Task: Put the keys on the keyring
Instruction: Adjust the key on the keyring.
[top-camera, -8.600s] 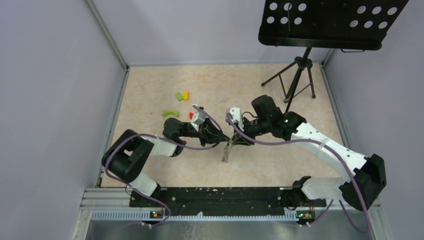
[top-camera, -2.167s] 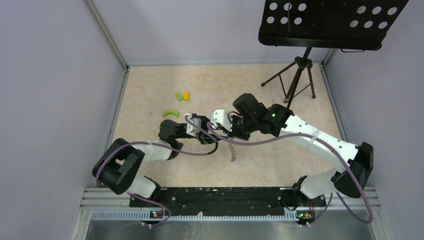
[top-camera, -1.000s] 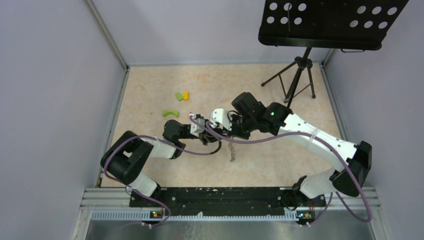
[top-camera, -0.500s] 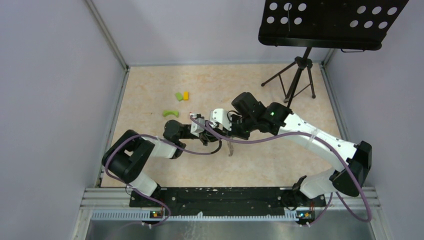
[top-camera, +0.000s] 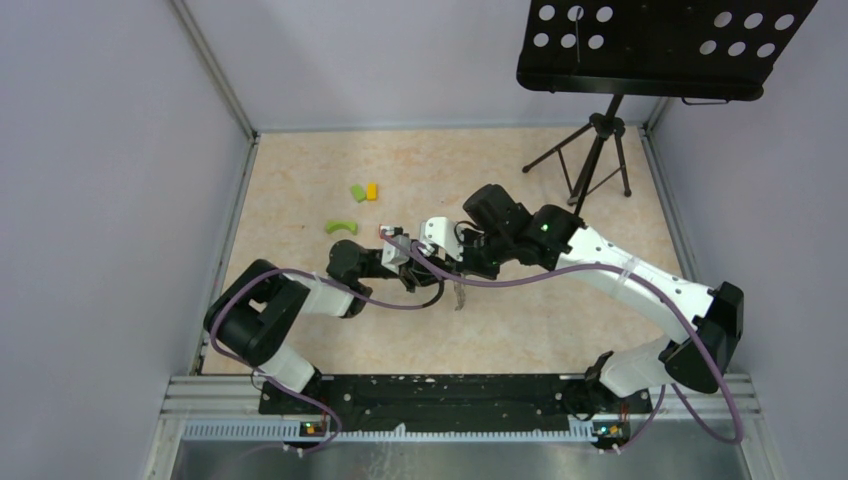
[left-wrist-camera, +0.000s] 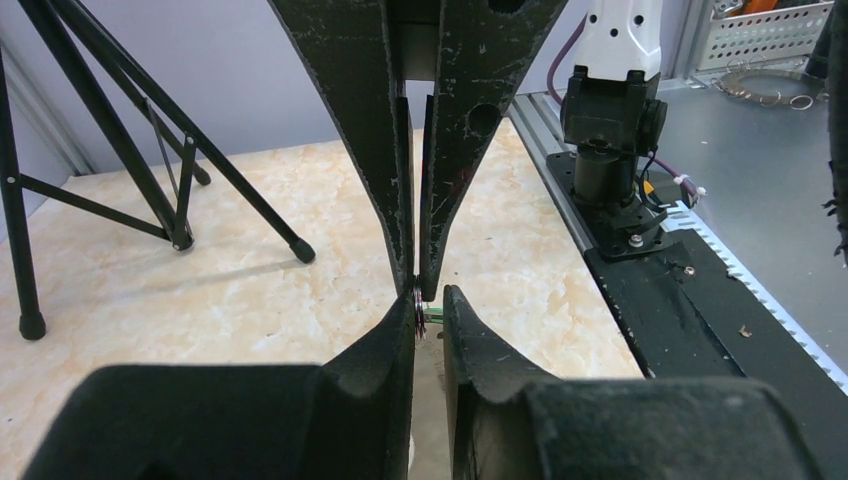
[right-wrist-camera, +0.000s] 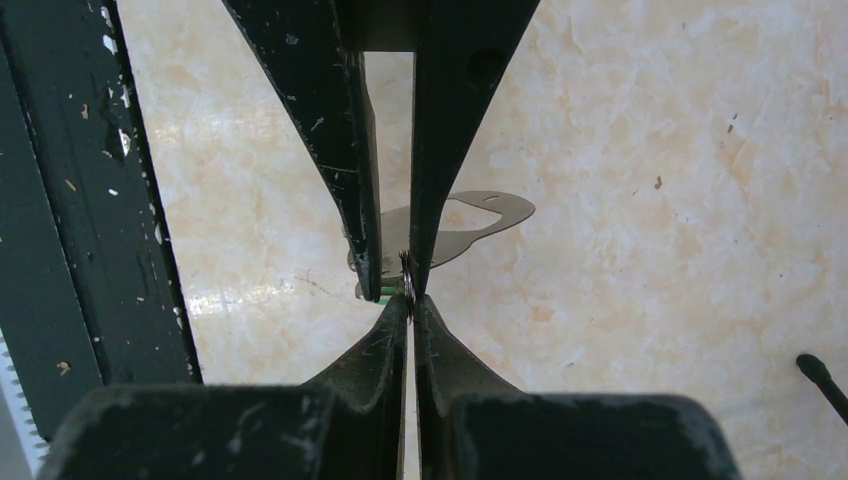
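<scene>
My two grippers meet tip to tip above the middle of the table. The right gripper (right-wrist-camera: 411, 298) (top-camera: 453, 277) is shut on the keyring (right-wrist-camera: 405, 272), a thin ring seen edge-on. A small green tag (right-wrist-camera: 384, 294) sits right beside the ring. The left gripper (left-wrist-camera: 431, 298) (top-camera: 443, 279) stands slightly open around the same spot. The keyring (left-wrist-camera: 418, 306) rests against the inner face of one of its fingers (left-wrist-camera: 398, 322), and the green tag (left-wrist-camera: 434, 315) shows in the gap. The keys (top-camera: 459, 293) hang below the tips; one flat silver key (right-wrist-camera: 470, 226) shows behind the fingers.
Green and yellow blocks (top-camera: 363, 191) and a green arch (top-camera: 341, 227) lie at the back left. A black music stand's tripod (top-camera: 592, 160) stands at the back right, its perforated shelf (top-camera: 660, 45) overhead. The black rail (top-camera: 430, 392) runs along the near edge.
The hanging keys have risen a little and drawn in toward the gripper tips. Both arms have barely moved.
</scene>
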